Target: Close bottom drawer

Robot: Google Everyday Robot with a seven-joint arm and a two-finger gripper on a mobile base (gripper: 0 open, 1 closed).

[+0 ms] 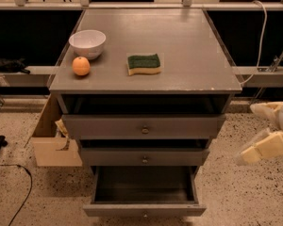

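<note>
The bottom drawer (144, 209) is the lowest of three grey drawers and stands pulled far out, its deep grey inside showing. Its front panel lies at the lower frame edge, with the small knob barely in view. The middle drawer (144, 157) and the top drawer (144, 126) are each out a little. My gripper (262, 131) is at the right frame edge, beside the cabinet at about the middle drawer's height, well clear of the bottom drawer. Its two cream fingers (264, 149) stand apart, open and empty.
On the grey cabinet top (188, 55) are a white bowl (87, 43), an orange (81, 66) and a green-and-yellow sponge (143, 63). An open cardboard box (52, 140) stands on the speckled floor left of the cabinet. A black cable (14, 173) lies at the far left.
</note>
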